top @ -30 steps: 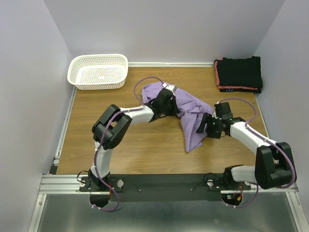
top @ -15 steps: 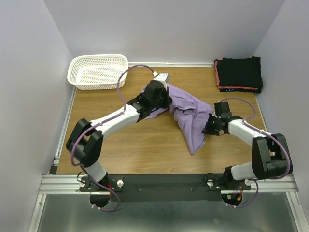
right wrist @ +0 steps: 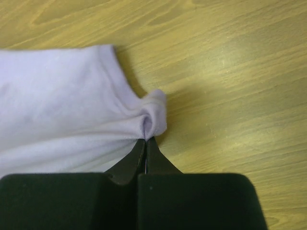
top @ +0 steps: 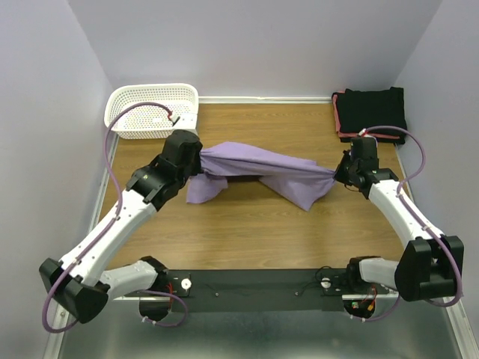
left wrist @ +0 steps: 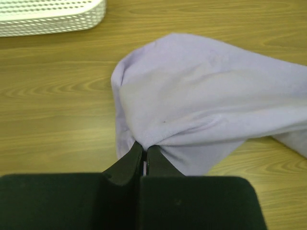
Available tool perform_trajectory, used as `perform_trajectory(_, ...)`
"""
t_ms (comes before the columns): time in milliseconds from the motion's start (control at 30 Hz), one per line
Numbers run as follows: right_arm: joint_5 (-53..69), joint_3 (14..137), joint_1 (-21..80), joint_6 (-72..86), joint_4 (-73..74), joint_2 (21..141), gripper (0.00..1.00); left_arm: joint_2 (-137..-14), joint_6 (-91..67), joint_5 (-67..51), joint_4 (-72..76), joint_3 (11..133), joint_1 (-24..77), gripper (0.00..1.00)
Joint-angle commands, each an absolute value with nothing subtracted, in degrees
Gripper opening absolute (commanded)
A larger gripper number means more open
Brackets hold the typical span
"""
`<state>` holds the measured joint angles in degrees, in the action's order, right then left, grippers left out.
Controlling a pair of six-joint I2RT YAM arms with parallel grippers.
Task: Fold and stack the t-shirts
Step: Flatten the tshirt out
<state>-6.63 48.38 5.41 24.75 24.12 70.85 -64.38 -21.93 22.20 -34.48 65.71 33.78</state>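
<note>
Both ends of the lavender t-shirt [top: 262, 170] are pinched tight, by the left gripper [left wrist: 144, 153] and the right gripper [right wrist: 145, 143]. It is stretched over mid-table [top: 247, 232]. Folded black shirts [top: 372, 112] are stacked far right.

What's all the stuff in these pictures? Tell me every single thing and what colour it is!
lavender t-shirt: one, light purple, middle of the table, pulled out between the two end effectors.
folded black shirts: one stack, exact count unclear, black with a coral-red edge, far right corner.
basket: one, white mesh, far left corner.
table: one, brown wood, under everything.
left arm: one, white and black with a purple cable, left side.
right arm: one, white and black with a purple cable, right side.
left end effector: one, black, shut on the shirt's left end.
right end effector: one, black, shut on the shirt's right end.
</note>
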Motion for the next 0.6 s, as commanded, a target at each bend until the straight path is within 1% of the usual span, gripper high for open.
perform_trajectory(0,-10.02,49.39,5.1,23.38,27.16,72.59,0.01,-62.23,-17.06,30.33,-40.62,67.15,33.75,0.0)
perform_trajectory(33,-9.76,49.39,5.1,23.47,27.16,72.86,0.01,-62.66,-16.88,29.28,-39.56,66.54,33.66,0.0)
perform_trajectory(133,-10.54,49.48,5.01,23.55,27.07,73.65,0.01,-67.13,-17.05,22.69,-34.55,62.76,33.84,0.09)
perform_trajectory(167,-11.5,49.57,5.1,23.38,27.07,74.0,0.01,-68.89,-17.22,21.11,-33.41,61.45,33.92,0.19)
perform_trajectory(200,-11.77,49.74,5.1,23.29,27.07,74.26,0.01,-73.17,-17.31,20.22,-31.05,61.09,34.53,0.24)
perform_trajectory(233,-12.04,50.01,5.1,23.29,26.98,74.88,0.01,-75.39,-18.36,21.09,-30.42,61.08,35.15,0.44)
perform_trajectory(300,-11.87,50.27,5.1,23.38,26.9,75.32,0.02,-79.43,-19.33,23.37,-29.97,63.1,36.03,0.63)
perform_trajectory(333,-11.6,50.36,5.1,23.38,26.98,75.5,0.03,-81.8,-20.03,25.47,-29.45,63.8,36.47,0.76)
perform_trajectory(400,-11.16,50.27,5.1,23.03,26.9,75.32,0.03,-81.92,-22.06,25.84,-28.4,64.77,36.39,0.83)
perform_trajectory(433,-11.16,50.19,5.1,22.94,26.98,75.15,0.03,-80.7,-23.02,25.67,-26.91,64.43,35.86,0.85)
perform_trajectory(533,-9.41,49.57,5.01,22.76,26.89,74.62,0.04,-75.34,-28.2,22.51,-22.69,59.43,33.67,0.85)
perform_trajectory(567,-8.19,49.22,5.01,22.76,26.81,74.79,0.04,-71.58,-31.78,19.89,-20.5,54.98,31.4,0.87)
